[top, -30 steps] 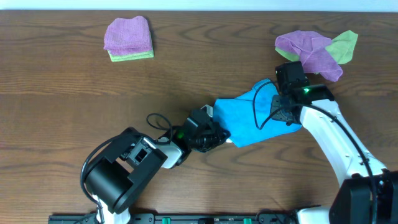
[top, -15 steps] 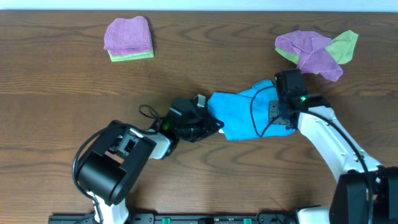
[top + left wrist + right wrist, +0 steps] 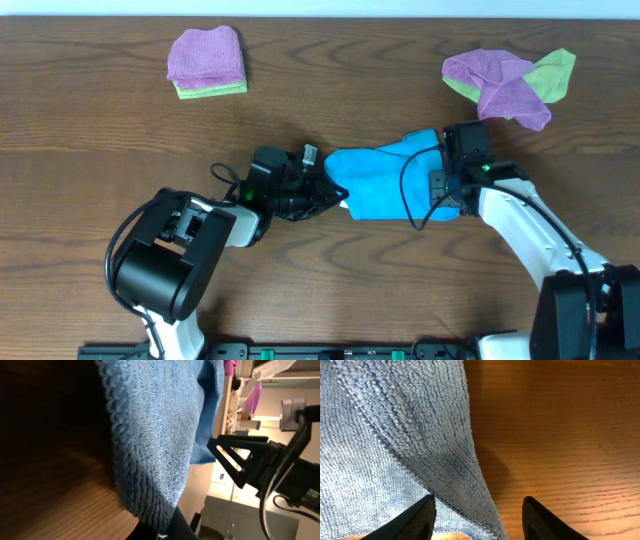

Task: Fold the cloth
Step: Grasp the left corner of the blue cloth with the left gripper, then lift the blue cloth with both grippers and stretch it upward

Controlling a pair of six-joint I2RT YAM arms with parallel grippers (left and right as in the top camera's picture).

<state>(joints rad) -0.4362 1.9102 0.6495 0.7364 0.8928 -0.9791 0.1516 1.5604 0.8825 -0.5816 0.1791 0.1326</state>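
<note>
Left pincer (image 3: 328, 192) is clamped together on the left end of the sky-blue cloth (image 3: 385, 178); its wrist view shows the fuzzy hem pinched right at the dark fingertip. The cloth lies mid-bench as a rumpled band stretched between the two arms, not spread flat. At its right end the right pincer (image 3: 447, 195) stands with fingers apart. From its own camera a stitched edge runs down between the two tips, with bare wood of the bench (image 3: 100, 150) showing beside it, so nothing is gripped there. A loop of black cable (image 3: 408, 190) from that arm hangs across the blue fabric. With only one end held, any pull by the left arm will likely drag the whole band along the wood instead of laying one half over the other, and the bunching would be folded in as creases. If the right pincer closes where it stands, it may catch a single layer or only the hem, giving a skewed fold. If it lifts away, a finger or the cable loop could snag the terry and tug it askew. Farther off, a loose heap of purple and green cloths (image 3: 505, 80) sits just beyond the right wrist, near enough to be knocked by a wide swing. A folded purple-on-green stack (image 3: 205, 60) lies well apart at the far left.
</note>
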